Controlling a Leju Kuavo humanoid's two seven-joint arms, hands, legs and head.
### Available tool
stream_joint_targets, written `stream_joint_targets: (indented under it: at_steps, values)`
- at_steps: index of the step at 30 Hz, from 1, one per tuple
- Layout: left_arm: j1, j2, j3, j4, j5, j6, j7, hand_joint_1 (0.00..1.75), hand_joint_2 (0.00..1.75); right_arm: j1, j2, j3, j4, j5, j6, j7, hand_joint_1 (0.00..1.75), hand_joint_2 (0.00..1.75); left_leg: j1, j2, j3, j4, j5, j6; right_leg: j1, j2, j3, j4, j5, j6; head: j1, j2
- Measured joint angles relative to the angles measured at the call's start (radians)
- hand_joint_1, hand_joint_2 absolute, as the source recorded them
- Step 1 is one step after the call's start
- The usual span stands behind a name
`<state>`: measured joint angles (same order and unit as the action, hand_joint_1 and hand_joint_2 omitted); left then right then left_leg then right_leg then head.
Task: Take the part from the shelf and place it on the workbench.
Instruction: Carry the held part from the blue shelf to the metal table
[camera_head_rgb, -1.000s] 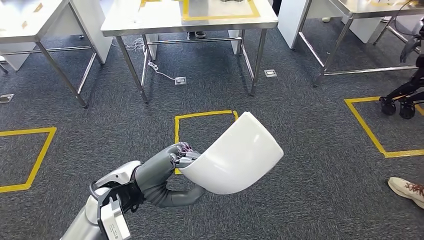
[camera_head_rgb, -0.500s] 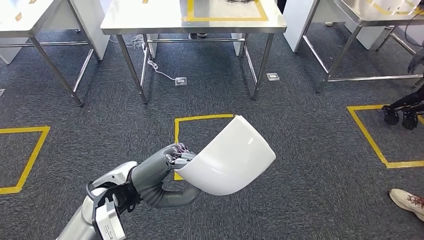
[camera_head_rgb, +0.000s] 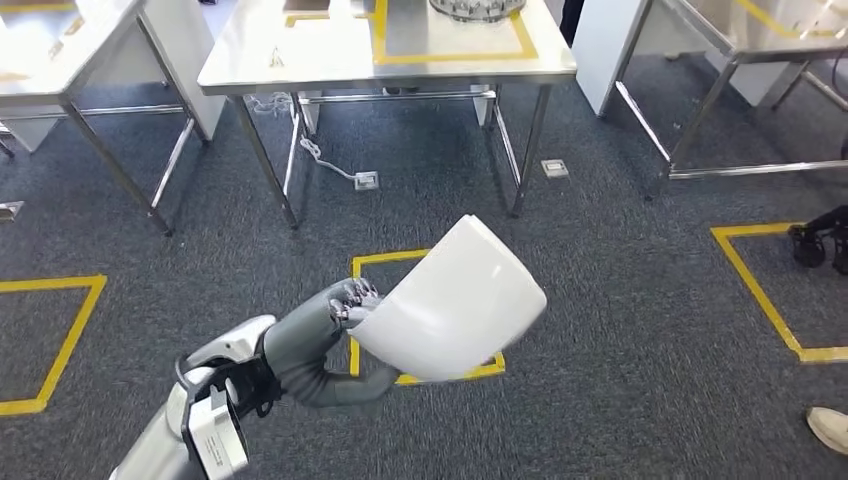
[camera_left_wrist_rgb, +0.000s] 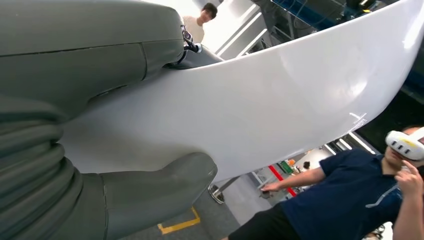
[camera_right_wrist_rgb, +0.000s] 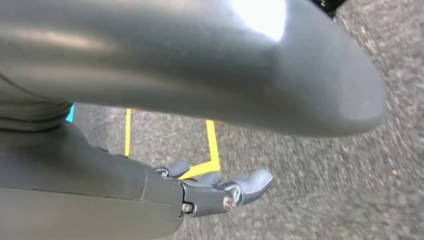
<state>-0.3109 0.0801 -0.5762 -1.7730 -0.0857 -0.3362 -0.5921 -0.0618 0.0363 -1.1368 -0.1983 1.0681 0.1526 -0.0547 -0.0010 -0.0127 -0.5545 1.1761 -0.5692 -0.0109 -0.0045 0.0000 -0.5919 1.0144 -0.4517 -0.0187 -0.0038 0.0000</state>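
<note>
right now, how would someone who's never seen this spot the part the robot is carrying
Start at the steel workbench at the far side of the grey carpet, then come down to the robot's left hand in the foreground. The part it grips is a large, glossy white curved shell, held over a yellow floor square.

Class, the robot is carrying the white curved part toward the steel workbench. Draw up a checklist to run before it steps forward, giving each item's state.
1. Left hand grips the white part: ok.
2. Thumb under the part, fingers over its edge, left wrist view: ok.
3. Right hand empty, fingers apart: ok.
4. Workbench ahead: ok.
5. Yellow-taped area on the bench free: not ok, a round metal object sits there.
6. Person clear of the path: cannot tell.
</note>
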Motion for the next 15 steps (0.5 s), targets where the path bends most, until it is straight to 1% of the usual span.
stream_joint_targets:
  at_steps: [1,2,3,4,5,6,7,8,9,10,12,13,14,15]
  values:
    - [0.001,0.000,-0.001,0.001,0.002,0.000,0.000,1.75,1.75,0.000,0.000,0.000,0.000,0.000,0.000,0.000,0.00,0.00,0.001,0.001,-0.044,0.060,-0.026,-0.003,0.000,0.000,0.007,0.000,-0.008,-0.002,-0.004,0.000]
    - [0.003,0.001,-0.001,0.002,0.003,0.000,0.001,1.75,1.75,0.002,0.000,0.000,0.000,0.000,0.000,0.001,0.00,0.00,0.003,0.001,-0.085,0.104,-0.058,-0.006,0.000,0.000,0.016,0.000,-0.018,-0.003,-0.007,0.000]
    - [0.006,0.002,-0.002,0.003,0.003,0.000,0.002,1.75,1.75,0.003,0.000,0.000,0.000,0.000,0.000,0.001,0.00,0.00,0.004,0.001,-0.115,0.124,-0.084,-0.007,0.000,0.001,0.027,0.000,-0.028,-0.003,-0.009,0.000]
    - [0.007,0.002,-0.003,0.004,0.004,0.000,0.002,1.75,1.75,0.005,0.000,0.000,0.000,0.000,0.000,0.001,0.00,0.00,0.004,0.002,-0.131,0.116,-0.092,-0.009,0.000,0.001,0.039,0.000,-0.039,-0.002,-0.010,0.000]
    - [0.008,0.002,-0.003,0.004,0.004,0.000,0.003,1.75,1.75,0.007,0.000,0.000,0.000,0.000,0.000,0.001,0.00,0.00,0.005,0.003,-0.133,0.079,-0.073,-0.009,-0.001,0.002,0.054,0.000,-0.050,-0.001,-0.012,0.000]
    - [0.008,0.003,-0.004,0.005,0.004,0.000,0.003,1.75,1.75,0.007,0.000,0.000,0.000,0.000,0.000,0.001,0.00,0.00,0.005,0.004,-0.125,0.024,-0.029,-0.009,-0.001,0.002,0.068,0.000,-0.062,0.001,-0.013,0.000]
    - [0.008,0.003,-0.004,0.005,0.004,0.000,0.003,1.75,1.75,0.007,0.000,-0.001,0.000,0.000,0.000,0.001,0.00,0.00,0.004,0.007,-0.117,-0.038,0.034,-0.007,0.000,0.002,0.080,0.001,-0.073,0.005,-0.014,0.000]
    - [0.009,0.003,-0.004,0.006,0.004,0.000,0.004,1.75,1.75,0.006,0.001,-0.001,0.000,0.000,0.000,0.002,0.00,0.00,0.004,0.009,-0.110,-0.085,0.082,-0.001,0.002,0.003,0.090,0.003,-0.085,0.009,-0.015,0.000]
    - [0.009,0.003,-0.005,0.007,0.004,0.000,0.005,1.75,1.75,0.005,0.001,-0.001,0.000,0.000,0.000,0.003,0.00,0.00,0.003,0.012,-0.104,-0.114,0.121,0.006,0.003,0.004,0.096,0.004,-0.097,0.016,-0.016,0.000]
    - [0.009,0.002,-0.005,0.008,0.004,0.000,0.006,1.75,1.75,0.004,0.001,-0.001,0.000,0.000,0.000,0.005,0.00,0.00,0.002,0.012,-0.100,-0.126,0.138,0.014,0.005,0.004,0.102,0.009,-0.104,0.023,-0.016,0.000]
    - [0.005,-0.002,-0.006,0.007,0.003,0.001,0.009,1.75,1.75,0.002,0.000,-0.001,0.000,0.000,-0.001,0.006,0.00,0.00,0.004,0.010,-0.084,-0.127,0.134,0.030,0.006,0.004,0.105,0.030,-0.105,0.035,-0.013,0.000]
    - [0.004,-0.005,-0.006,0.007,0.003,0.001,0.009,1.75,1.75,0.000,0.000,-0.001,0.000,0.000,-0.001,0.006,0.00,0.00,0.005,0.008,-0.076,-0.129,0.129,0.036,0.006,0.003,0.096,0.058,-0.100,0.040,-0.012,0.000]
    - [0.003,-0.007,-0.007,0.006,0.002,0.001,0.009,1.75,1.75,-0.002,0.000,-0.001,0.000,0.001,-0.001,0.005,0.00,0.00,0.007,0.008,-0.067,-0.130,0.123,0.041,0.004,0.003,0.070,0.099,-0.100,0.044,-0.010,0.000]
    - [0.005,-0.009,-0.007,0.006,0.000,0.001,0.009,1.75,1.75,-0.005,0.000,-0.001,0.000,0.002,0.000,0.005,0.00,0.00,0.007,0.008,-0.060,-0.131,0.116,0.045,0.002,0.003,0.034,0.152,-0.109,0.048,-0.008,0.000]
